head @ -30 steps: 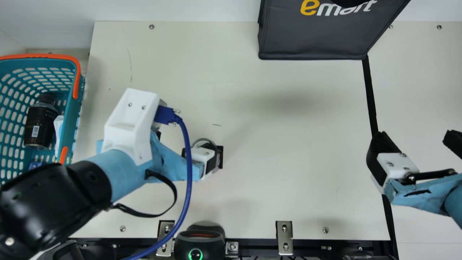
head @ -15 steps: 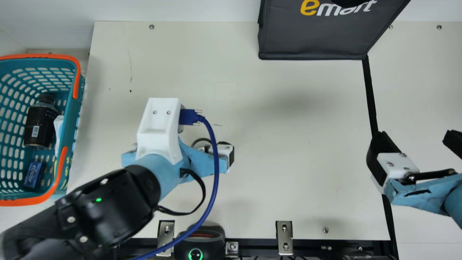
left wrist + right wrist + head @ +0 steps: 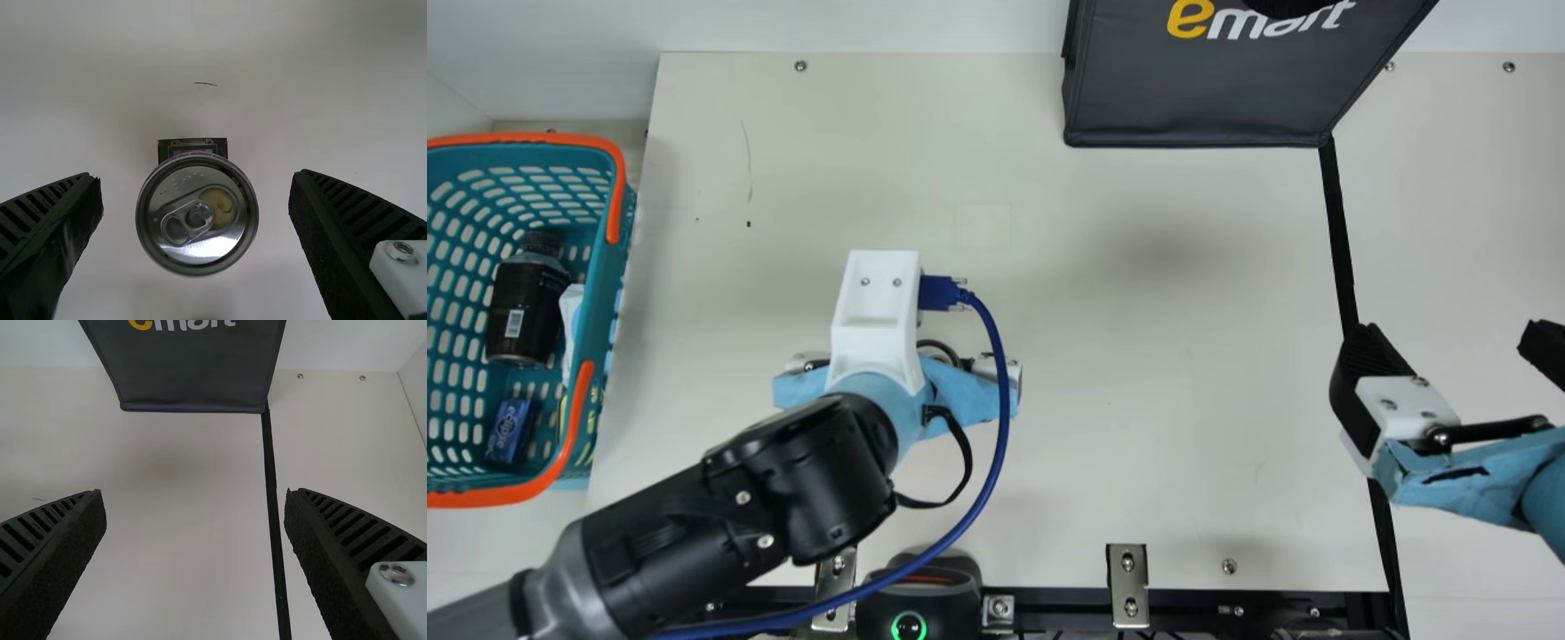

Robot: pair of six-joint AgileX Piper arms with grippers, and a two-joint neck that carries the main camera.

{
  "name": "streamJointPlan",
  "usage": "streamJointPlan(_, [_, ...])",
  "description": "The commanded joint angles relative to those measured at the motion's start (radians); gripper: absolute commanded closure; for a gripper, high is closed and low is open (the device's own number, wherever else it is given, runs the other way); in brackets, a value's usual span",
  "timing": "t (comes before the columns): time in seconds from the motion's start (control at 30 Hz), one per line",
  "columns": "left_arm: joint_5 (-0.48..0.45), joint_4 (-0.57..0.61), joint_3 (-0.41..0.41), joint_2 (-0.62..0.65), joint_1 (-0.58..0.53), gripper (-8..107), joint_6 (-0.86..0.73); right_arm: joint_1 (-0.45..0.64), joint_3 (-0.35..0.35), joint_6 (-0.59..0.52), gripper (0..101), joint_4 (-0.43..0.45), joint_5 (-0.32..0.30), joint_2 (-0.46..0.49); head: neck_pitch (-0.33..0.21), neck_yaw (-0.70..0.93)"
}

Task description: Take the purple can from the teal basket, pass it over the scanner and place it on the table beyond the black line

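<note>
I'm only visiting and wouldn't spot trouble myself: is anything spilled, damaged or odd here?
Nothing looks spilled. The table has a thin, scratch-like line and a dark speck toward the basket, probably just minor wear. The purple can sits lid up between the open fingers of the left hand.

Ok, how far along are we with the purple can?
Done: the purple can is out of the teal basket. In hand: nothing; it stands between the left gripper's open fingers, touching neither. Whether it was scanned, I can't tell. Left: grip it, scan if needed, place it beyond the black line.
</note>
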State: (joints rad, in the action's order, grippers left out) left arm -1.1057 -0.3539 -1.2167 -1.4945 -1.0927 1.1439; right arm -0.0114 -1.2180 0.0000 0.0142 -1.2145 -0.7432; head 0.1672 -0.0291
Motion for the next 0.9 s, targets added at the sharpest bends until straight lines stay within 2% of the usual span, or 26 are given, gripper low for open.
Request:
streamJointPlan(0.0, [0.004,0.002,0.0,-0.011,-0.002,9,0.0,0.0,0.0,0.0,6,0.0,0.0,0.0,-0.029,0.002])
streamJointPlan(0.3, [0.014,0.003,-0.003,-0.05,0.002,9,-0.001,0.0,0.0,0.0,6,0.0,0.0,0.0,-0.029,0.002])
streamJointPlan(0.77, [0.019,0.003,0.002,-0.059,0.006,102,-0.022,0.0,0.0,0.0,6,0.0,0.0,0.0,-0.029,0.002])
streamJointPlan(0.8, [0.021,0.003,0.003,-0.056,0.004,107,-0.032,0.0,0.0,0.0,6,0.0,0.0,0.0,-0.029,0.002])
streamJointPlan(0.87, [0.024,0.004,0.007,-0.047,0.0,107,-0.057,0.0,0.0,0.0,6,0.0,0.0,0.0,-0.029,0.002])
